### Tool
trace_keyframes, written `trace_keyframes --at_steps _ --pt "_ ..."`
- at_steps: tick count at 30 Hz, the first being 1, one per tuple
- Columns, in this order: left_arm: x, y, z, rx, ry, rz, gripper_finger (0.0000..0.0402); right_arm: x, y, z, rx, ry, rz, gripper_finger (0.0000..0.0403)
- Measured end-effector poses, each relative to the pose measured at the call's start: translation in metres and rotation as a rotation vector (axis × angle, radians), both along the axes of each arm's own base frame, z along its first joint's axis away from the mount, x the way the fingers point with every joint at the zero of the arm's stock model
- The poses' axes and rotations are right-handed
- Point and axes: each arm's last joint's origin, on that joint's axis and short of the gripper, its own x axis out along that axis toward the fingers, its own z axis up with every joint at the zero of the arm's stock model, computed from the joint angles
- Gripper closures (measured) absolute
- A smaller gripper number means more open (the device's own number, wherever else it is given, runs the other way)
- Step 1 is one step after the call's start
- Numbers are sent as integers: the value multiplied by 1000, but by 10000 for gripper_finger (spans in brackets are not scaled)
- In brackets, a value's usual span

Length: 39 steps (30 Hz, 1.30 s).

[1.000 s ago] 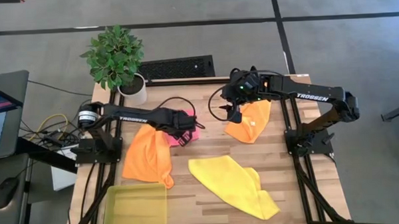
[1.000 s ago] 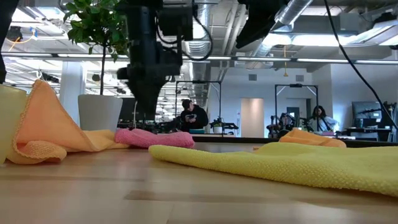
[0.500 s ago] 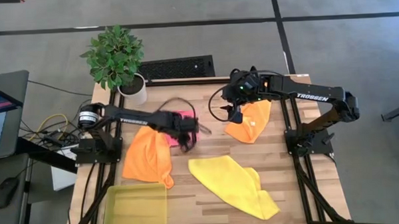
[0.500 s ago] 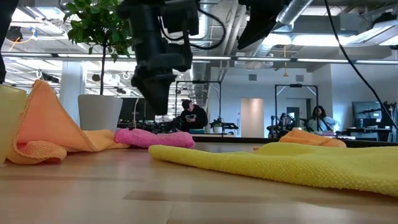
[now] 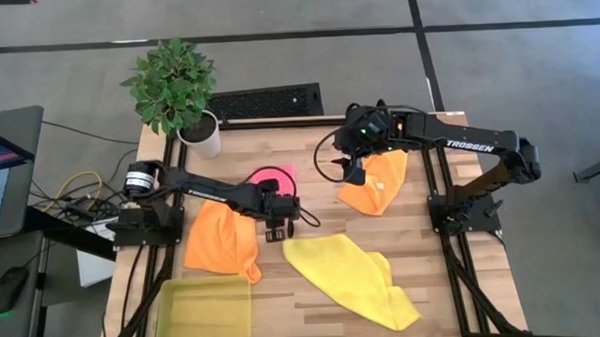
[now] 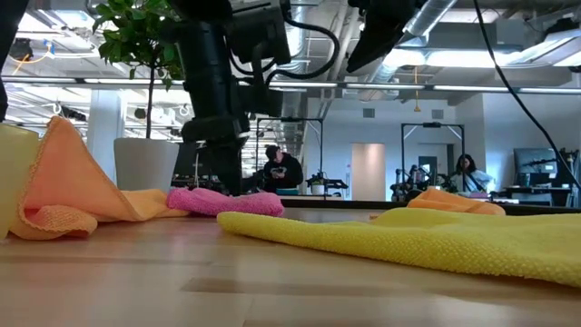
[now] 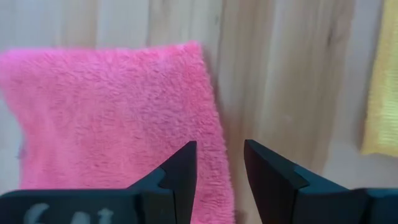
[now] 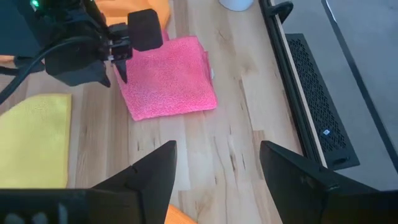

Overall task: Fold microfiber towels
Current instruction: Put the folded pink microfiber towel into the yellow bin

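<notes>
A folded pink towel [image 5: 270, 177] lies flat on the table, also seen in the low view [image 6: 227, 202]. My left gripper [image 5: 279, 229] is open and points down. Its fingertips stand low over the towel's edge [image 7: 211, 143], also seen in the low view [image 6: 218, 177]. A rumpled orange towel [image 5: 223, 241] lies to the left and a yellow towel [image 5: 354, 277] lies spread near the front. My right gripper [image 5: 352, 177] is open and empty, above the second orange towel [image 5: 378, 183]. My left gripper points down at the pink towel's edge [image 7: 214, 155], with one finger [image 7: 180, 171] over the cloth and the other [image 7: 267, 174] over bare wood. I cannot tell whether the fingertips touch the towel.
A translucent yellow-green tray [image 5: 205, 312] stands at the front left corner. A potted plant [image 5: 177, 88] stands at the back left. There is bare wood between the pink and yellow towels [image 5: 322, 213]. People sit in the room beyond the table [image 6: 281, 168].
My left gripper has gone from above the pink towel toward the table's near edge. It rose and tipped on the way, then came down again and now stands upright. The arm no longer covers the towel's far part. The pink towel has stayed in place.
</notes>
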Motion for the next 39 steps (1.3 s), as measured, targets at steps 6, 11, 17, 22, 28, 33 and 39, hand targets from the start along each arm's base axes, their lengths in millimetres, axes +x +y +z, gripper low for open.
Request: trace_keyframes --at_steps 6,11,17,22,28,33,39 --pt "6 0 -9 21 -15 17 275 0 0 0 -1 0 2 148" --pt "8 -1 -21 42 -1 68 275 0 0 0 -1 0 2 148" --pt "12 3 -21 144 -47 149 275 0 0 0 -8 0 9 148" --pt "12 3 -30 158 -6 137 275 0 0 0 -14 -1 14 148" --pt "12 7 -34 175 -1 165 275 0 0 1 -14 -4 14 148" --pt "13 18 -35 119 18 160 275 1 0 1 -14 -5 13 148" --pt "12 35 -40 25 56 190 294 1 0 1 -13 -5 13 148"
